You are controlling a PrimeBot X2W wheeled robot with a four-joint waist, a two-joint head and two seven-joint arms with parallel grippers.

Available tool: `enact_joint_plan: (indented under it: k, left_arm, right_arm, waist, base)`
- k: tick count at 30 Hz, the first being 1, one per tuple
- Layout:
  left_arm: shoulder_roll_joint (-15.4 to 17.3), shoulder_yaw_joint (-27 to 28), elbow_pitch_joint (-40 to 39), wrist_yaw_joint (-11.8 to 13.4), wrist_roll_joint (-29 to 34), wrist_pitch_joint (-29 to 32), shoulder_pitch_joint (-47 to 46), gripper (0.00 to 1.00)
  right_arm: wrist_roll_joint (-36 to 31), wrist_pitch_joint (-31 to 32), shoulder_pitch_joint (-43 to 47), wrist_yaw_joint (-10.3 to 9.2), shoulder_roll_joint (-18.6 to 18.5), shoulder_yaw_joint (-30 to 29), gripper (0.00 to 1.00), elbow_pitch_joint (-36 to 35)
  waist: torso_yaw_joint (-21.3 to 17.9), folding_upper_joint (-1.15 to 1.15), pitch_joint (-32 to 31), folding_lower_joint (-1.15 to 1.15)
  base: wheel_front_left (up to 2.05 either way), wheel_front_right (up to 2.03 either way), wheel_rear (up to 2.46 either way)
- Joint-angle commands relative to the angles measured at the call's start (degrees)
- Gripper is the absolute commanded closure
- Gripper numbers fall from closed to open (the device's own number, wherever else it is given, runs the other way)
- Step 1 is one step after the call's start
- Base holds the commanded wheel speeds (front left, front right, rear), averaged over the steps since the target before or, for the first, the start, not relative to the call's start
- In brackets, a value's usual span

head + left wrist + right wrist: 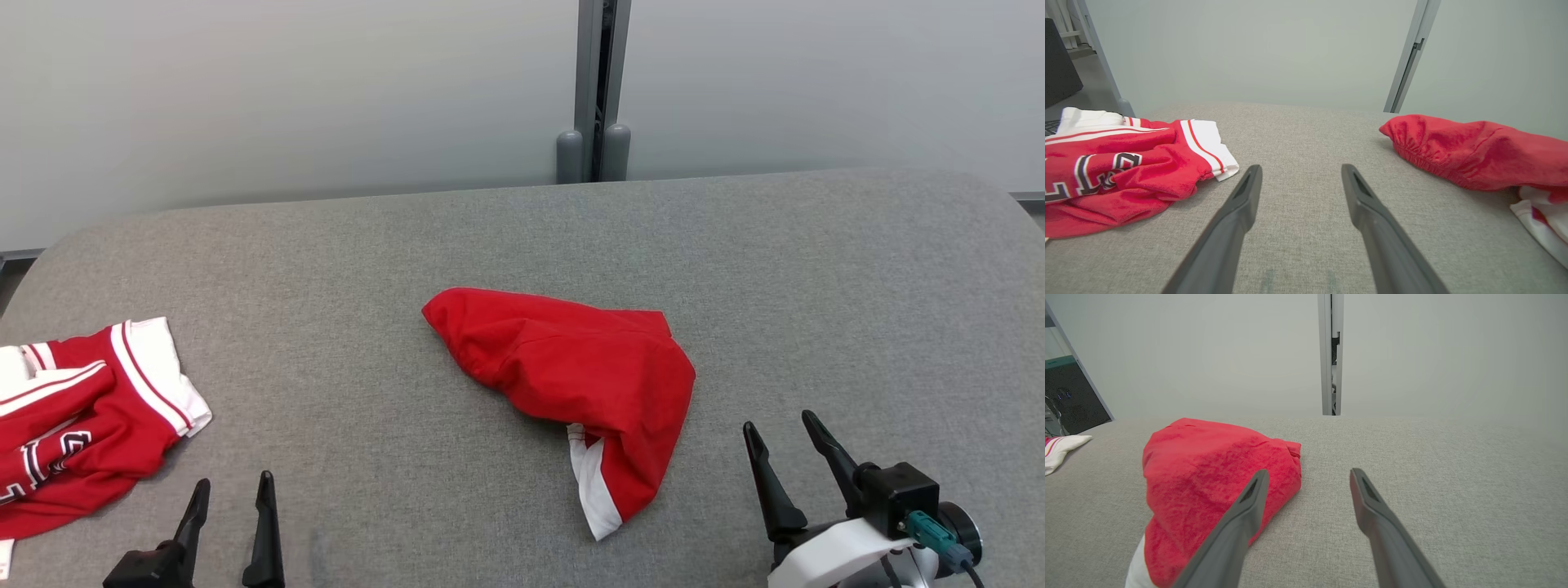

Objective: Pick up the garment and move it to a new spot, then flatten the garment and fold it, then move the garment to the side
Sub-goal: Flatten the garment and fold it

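A crumpled red garment [571,376] with a white band at its lower end lies bunched in the middle of the grey cloth-covered table [816,269]. My left gripper [233,480] hovers open at the front left, well left of the garment, with nothing between its fingers. In the left wrist view the left gripper [1301,167] points at bare table, with the garment [1474,151] off to its right. My right gripper [777,420] stands open at the front right, just right of the garment. The right wrist view shows the right gripper [1309,471] empty, the garment [1208,477] beside and behind its left finger.
A second red and white garment with lettering [73,408] lies heaped at the table's left edge, also seen in the left wrist view [1118,163]. A pale wall with a grey post [600,82] stands behind the table's far edge.
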Motion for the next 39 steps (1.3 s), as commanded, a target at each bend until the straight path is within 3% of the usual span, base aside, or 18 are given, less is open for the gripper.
enact_joint_plan:
  k: [1,8,18,25,27,28,29,34,39]
  left_arm:
    - [0.04,-0.18,-0.24,-0.17,-0.64,-0.03,0.03,0.00]
    - [0.09,-1.67,-1.05,0.57,-1.49,-0.03,-1.70,0.00]
    - [0.09,-2.07,-0.40,-0.02,-1.41,-0.03,-1.67,0.00]
    - [0.08,-1.95,0.22,-0.24,-0.83,-0.03,-1.17,0.00]
    - [0.08,-2.20,0.36,-0.27,-0.88,-0.03,-1.49,0.00]
    - [0.08,-2.27,0.36,-0.28,-0.98,-0.03,-1.70,0.00]
    - [0.08,-2.34,0.40,-0.30,-1.12,-0.03,-1.87,0.00]
    - [0.08,-2.22,0.50,-0.13,-1.45,-0.03,-2.03,0.00]
    - [0.08,-2.31,1.11,0.21,-2.25,-0.03,-1.36,0.00]
  right_arm:
    - [0.06,-0.01,0.11,-0.01,-0.40,-0.11,0.00,0.06]
    - [1.16,-0.02,-1.50,-0.01,-0.37,2.05,0.00,0.21]
    - [2.81,-0.02,-1.49,-0.01,-0.40,14.03,0.00,3.28]
    - [1.98,-0.01,-1.46,-0.01,-0.46,14.96,0.00,5.32]
    - [1.08,-0.01,-2.15,-0.01,-0.42,13.64,0.15,6.26]
    - [0.73,-0.02,-2.54,-0.01,-0.43,12.90,0.89,6.71]
    - [0.27,-0.01,-2.84,-0.01,-0.40,12.31,1.00,7.37]
    - [0.80,-0.01,-5.30,-0.01,-0.38,10.52,1.00,8.37]
    - [5.15,-0.02,-8.07,-0.01,-0.31,14.60,1.00,3.34]
  waist:
    - [0.06,0.00,0.18,0.00]
    - [1.73,0.00,2.02,0.00]
    - [5.81,0.00,2.88,0.00]
    - [7.07,0.00,2.20,0.00]
    - [7.62,0.00,2.23,0.00]
    - [7.90,0.00,2.29,0.00]
    - [8.21,0.00,2.34,0.00]
    - [9.46,0.00,2.81,0.00]
    - [10.26,0.00,2.55,0.00]
  base:
    - [0.00,0.00,0.00]
    - [0.00,0.00,0.00]
    - [0.00,0.00,0.00]
    - [0.00,0.00,0.00]
    - [0.00,0.00,0.00]
    - [0.00,0.00,0.00]
    - [0.00,0.00,0.00]
    - [0.00,0.00,0.00]
    - [0.00,0.00,0.00]
